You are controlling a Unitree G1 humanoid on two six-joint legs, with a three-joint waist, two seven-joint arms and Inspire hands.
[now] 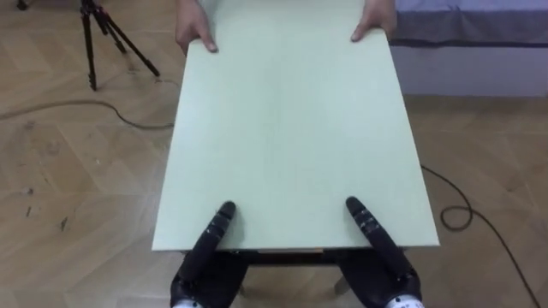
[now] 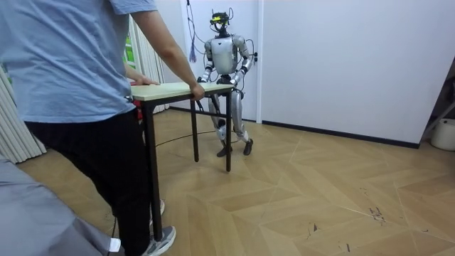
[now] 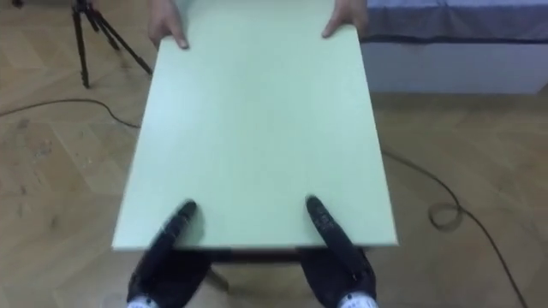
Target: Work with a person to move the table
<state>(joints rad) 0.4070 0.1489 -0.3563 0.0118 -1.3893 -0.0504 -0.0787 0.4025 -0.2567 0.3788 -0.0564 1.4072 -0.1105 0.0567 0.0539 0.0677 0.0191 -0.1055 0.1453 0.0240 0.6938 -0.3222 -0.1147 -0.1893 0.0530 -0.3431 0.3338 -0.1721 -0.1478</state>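
Hands first: your left hand (image 1: 201,261) and right hand (image 1: 384,265) are both at the near edge of the desk (image 1: 291,128). Each one reaches up over the rim onto the pale green top, the left one in from the left corner and the right one in from the right. Most of each hand is tucked below the edge, so I honestly can't tell whether they're clamped on the desk or just resting against it.

The top runs straight away from you and it's bare. At the far end the person's hands (image 1: 195,32) are on the two far corners, one left and one right, wrapped over the edge.

Past the desk on your left there's a black tripod (image 1: 96,34) standing on the wooden floor (image 1: 68,188), with a thin cable (image 1: 86,107) snaking across the boards near it. Another loop of cable lies off the right side of the desk. Far right, behind the person, there's a low bed (image 1: 479,51) with a greyish cover.

From the room view, the desk sits between you and the person (image 2: 71,64), who's in the foreground on the room view's left in a light blue shirt and dark trousers, holding their end. Your robot is at the opposite end, legs staggered, close to the white wall (image 2: 341,64). The desk has dark legs, and I can't tell if they're off the floor.
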